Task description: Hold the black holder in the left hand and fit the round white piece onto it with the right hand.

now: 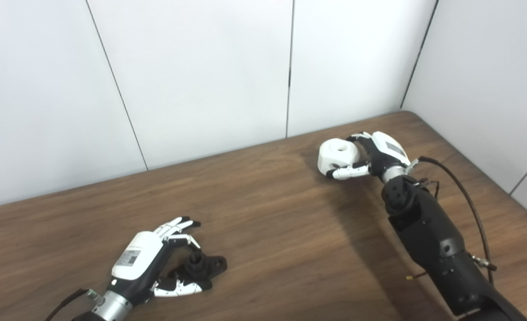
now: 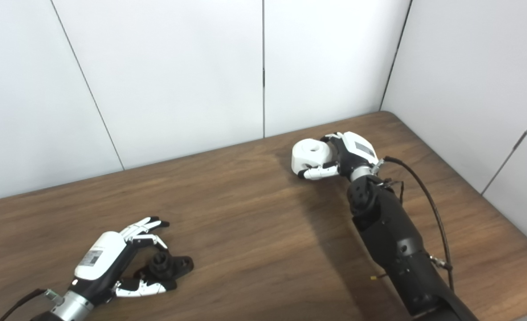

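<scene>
The black holder [image 1: 202,265] lies on the wooden table [image 1: 267,214] at the near left. My left hand [image 1: 149,261] sits beside it, closed on it, its index finger bent down to the holder and its thumb against the front, so the holder is held between them. At the far right, the round white piece [image 1: 338,154], a squat cylinder with a hole in its top, is at the table surface. My right hand [image 1: 379,156] is wrapped around it from the right, thumb across its front and fingers behind. Whether the piece is lifted I cannot tell.
White wall panels [image 1: 201,80] close off the table's back and right sides. A black cable [image 1: 472,209] loops beside my right forearm. Bare wood stretches between the two hands.
</scene>
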